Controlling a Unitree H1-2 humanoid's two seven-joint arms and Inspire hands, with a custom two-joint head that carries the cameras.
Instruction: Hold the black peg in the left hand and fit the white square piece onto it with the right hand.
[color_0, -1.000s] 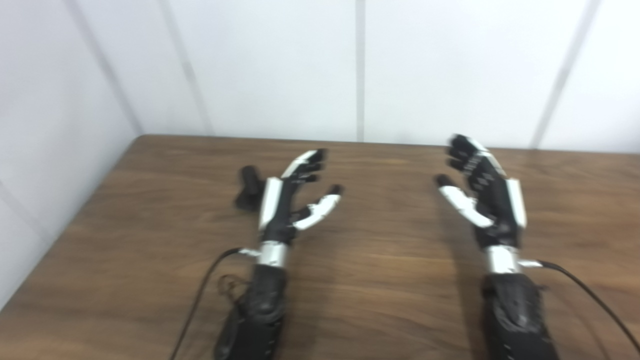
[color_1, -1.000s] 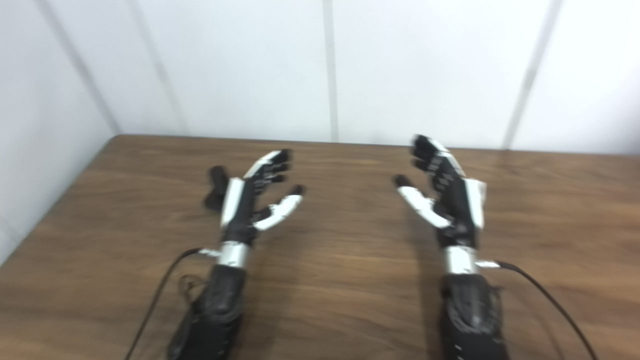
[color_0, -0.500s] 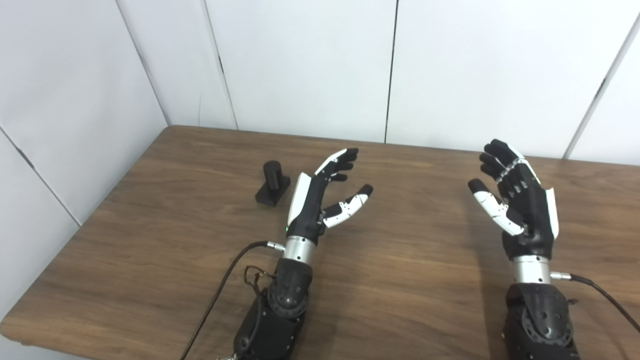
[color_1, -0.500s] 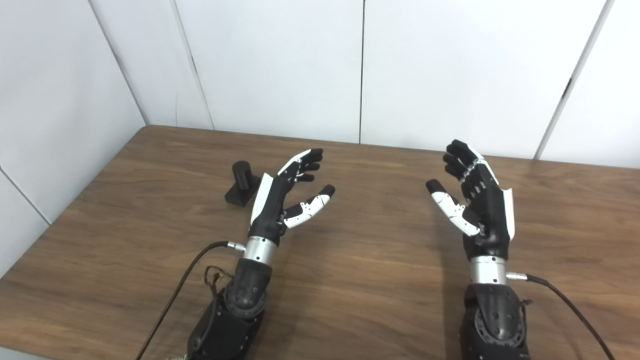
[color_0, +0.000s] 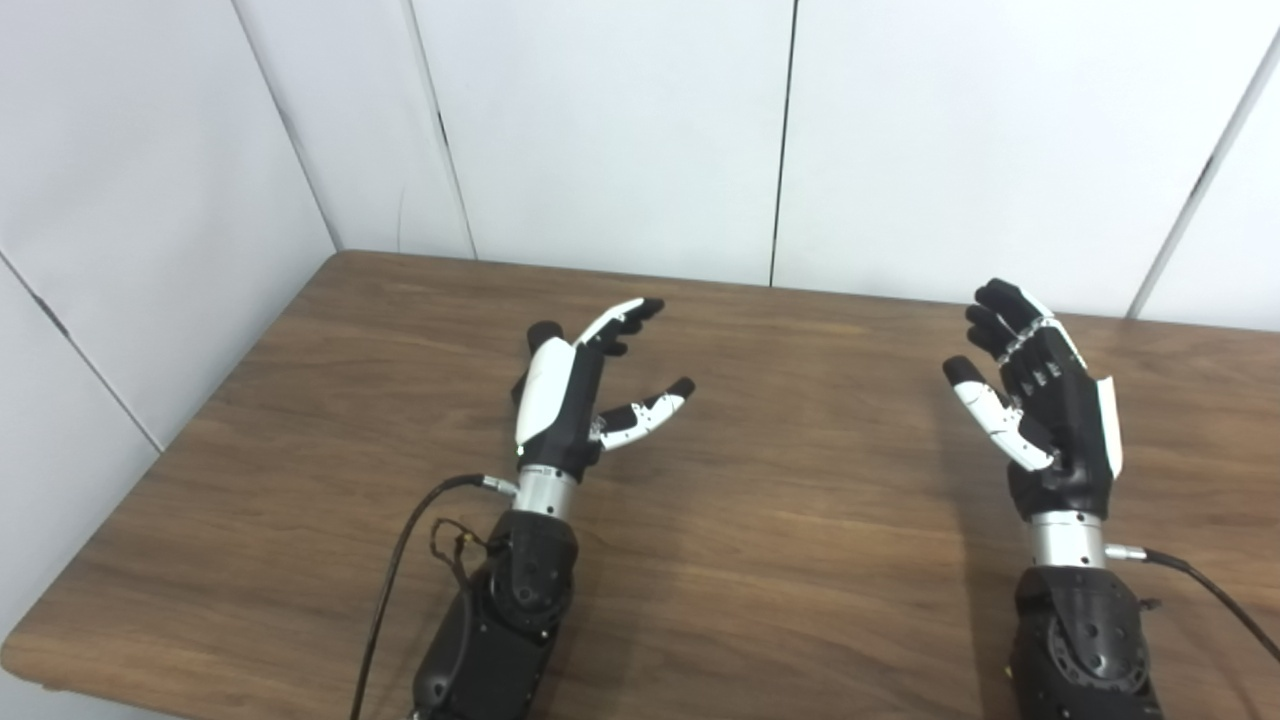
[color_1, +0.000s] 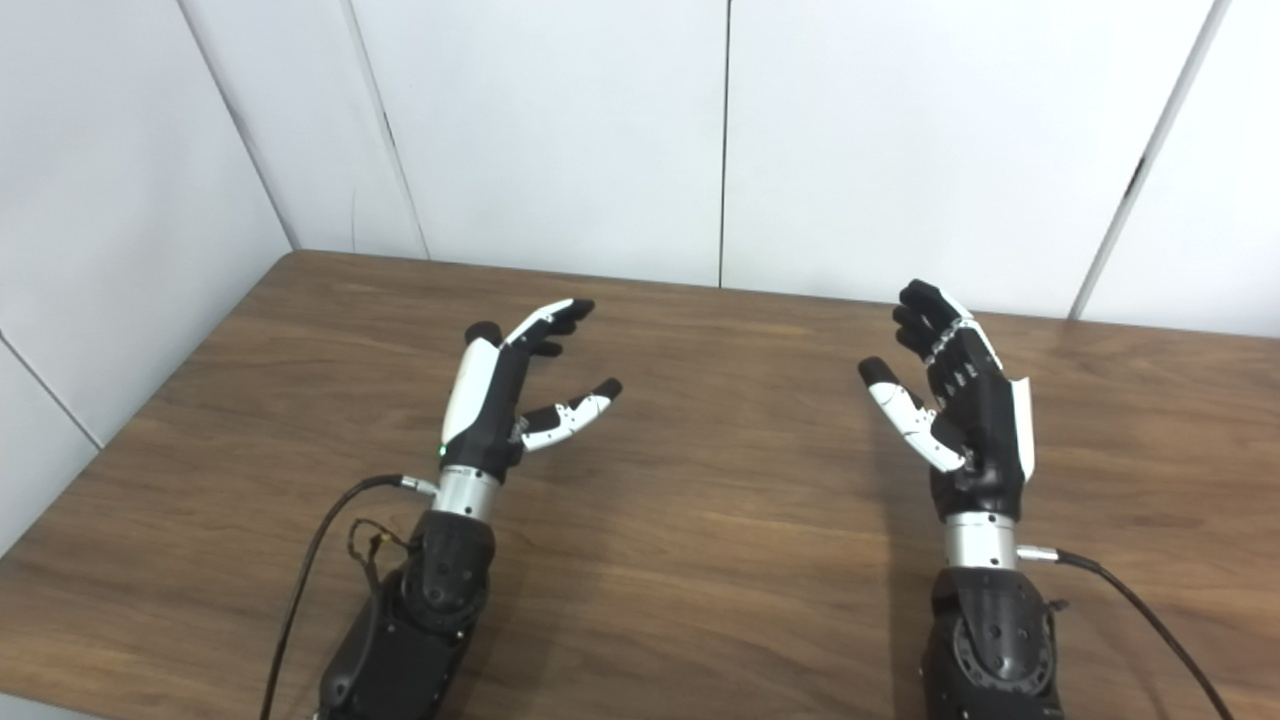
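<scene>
The black peg (color_0: 541, 333) stands on the wooden table (color_0: 800, 520), and only its rounded top shows behind my left hand (color_0: 580, 400). That hand is open, fingers spread and thumb out to the right, hovering just in front of the peg and covering its base. My right hand (color_0: 1040, 400) is open too, palm turned toward the middle, raised above the right side of the table with nothing in it. No white square piece shows in either view.
White wall panels (color_0: 620, 130) close off the back and left of the table. Black cables run from both wrists, the left cable (color_0: 400, 560) looping over the table's front left and the right cable (color_0: 1200, 590) trailing off right.
The camera settled after a blurred shift. My left hand has since slid left and now stands in front of the peg, hiding its base. The right hand has barely moved.
</scene>
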